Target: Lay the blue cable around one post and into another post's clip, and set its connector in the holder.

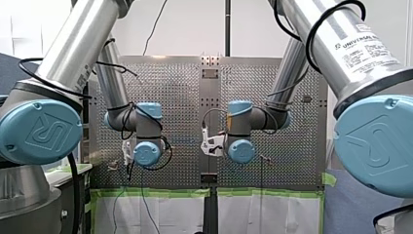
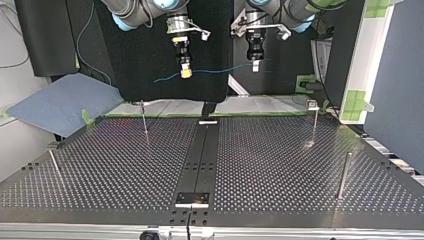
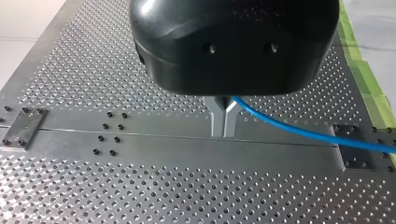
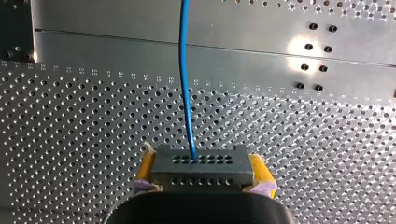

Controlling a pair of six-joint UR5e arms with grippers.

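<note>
Your right gripper [image 2: 185, 73] clamps the connector [image 4: 201, 170]; your left gripper [image 3: 223, 116] pinches the blue cable [image 2: 220, 70], strung level between them above the table [image 2: 280, 165]. The clip-topped post [image 2: 313, 122] stands below, nearer your left gripper.

In the top view the perforated desk [image 2: 280, 165] has a smooth strip [image 2: 202, 155] running near to far down its middle. A small plate [image 2: 191, 199] sits at the strip's near end and a pale bar [image 2: 208, 121] at its far end. Far left stands a thin left clip post [image 2: 144, 120], far right a right clip post [image 2: 313, 125]. Near right is an upright plain post [image 2: 343, 175], near left a tilted post [image 2: 54, 165]. Green tape [image 1: 151, 193] edges the desk.
</note>
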